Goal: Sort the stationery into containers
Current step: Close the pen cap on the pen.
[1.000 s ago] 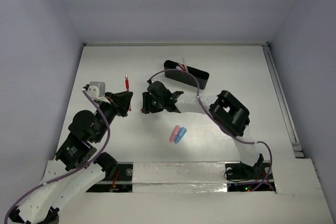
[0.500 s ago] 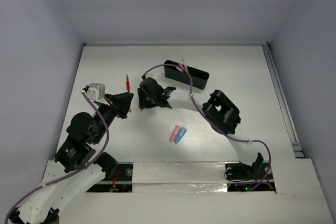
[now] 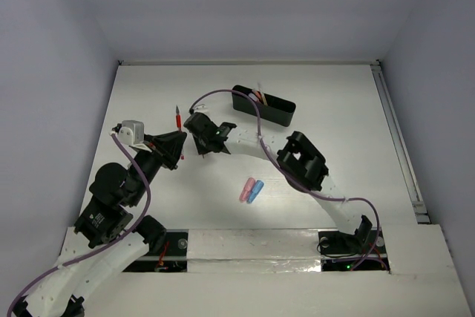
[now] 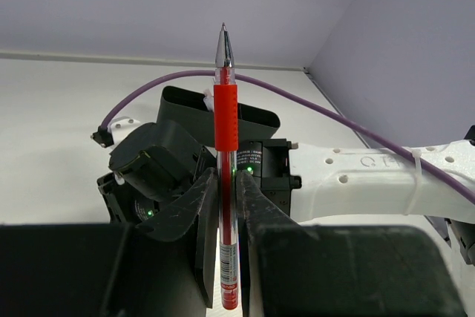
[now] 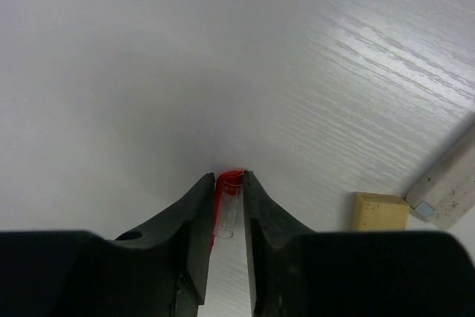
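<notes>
Left fingers (image 4: 210, 209) around red pen (image 4: 225, 116), right arm (image 4: 364, 177) and black tray (image 4: 180, 109) beyond

Top view looks down on the whole white wood-grain table (image 3: 334, 102). Close wrist views: left faces the long black plastic tray (image 4: 182, 109), right faces the tabletop.

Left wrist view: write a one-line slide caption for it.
Left gripper clamped on the red pen, tip pointing out beyond its fingers; the right arm and black tray lie behind.

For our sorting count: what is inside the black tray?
Thin pen ends, one reddish, poke up near the tray's left end. Its near wall hides the rest of the inside.
</notes>
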`<state>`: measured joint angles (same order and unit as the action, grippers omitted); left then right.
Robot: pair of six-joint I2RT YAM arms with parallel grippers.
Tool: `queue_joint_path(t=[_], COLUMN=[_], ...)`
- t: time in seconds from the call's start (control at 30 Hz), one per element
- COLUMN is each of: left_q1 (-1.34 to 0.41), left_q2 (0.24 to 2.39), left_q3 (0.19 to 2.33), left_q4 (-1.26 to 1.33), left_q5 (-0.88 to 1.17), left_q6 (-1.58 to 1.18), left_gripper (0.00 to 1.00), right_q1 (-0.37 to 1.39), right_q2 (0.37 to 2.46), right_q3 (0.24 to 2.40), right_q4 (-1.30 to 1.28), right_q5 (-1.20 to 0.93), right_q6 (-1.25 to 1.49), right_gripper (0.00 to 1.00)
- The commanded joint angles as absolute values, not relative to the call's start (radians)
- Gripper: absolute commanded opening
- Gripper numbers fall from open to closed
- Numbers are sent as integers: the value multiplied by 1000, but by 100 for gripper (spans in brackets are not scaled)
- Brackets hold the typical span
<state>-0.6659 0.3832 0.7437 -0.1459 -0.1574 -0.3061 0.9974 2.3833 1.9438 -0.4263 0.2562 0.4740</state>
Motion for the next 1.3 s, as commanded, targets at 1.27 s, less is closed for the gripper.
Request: queue_joint_path(t=[1.27], left_q1=[-666], left_q2=[397], left_q3=[744], left_q4=[-94], left_q5=[-175], left_q6=[-287], left_gripper=[0], right_q1=[1037], right_q2=[2347], right_q3=[1816], right_q4=[-468], right_q5=[382], right_q6=[386], right_gripper=[0])
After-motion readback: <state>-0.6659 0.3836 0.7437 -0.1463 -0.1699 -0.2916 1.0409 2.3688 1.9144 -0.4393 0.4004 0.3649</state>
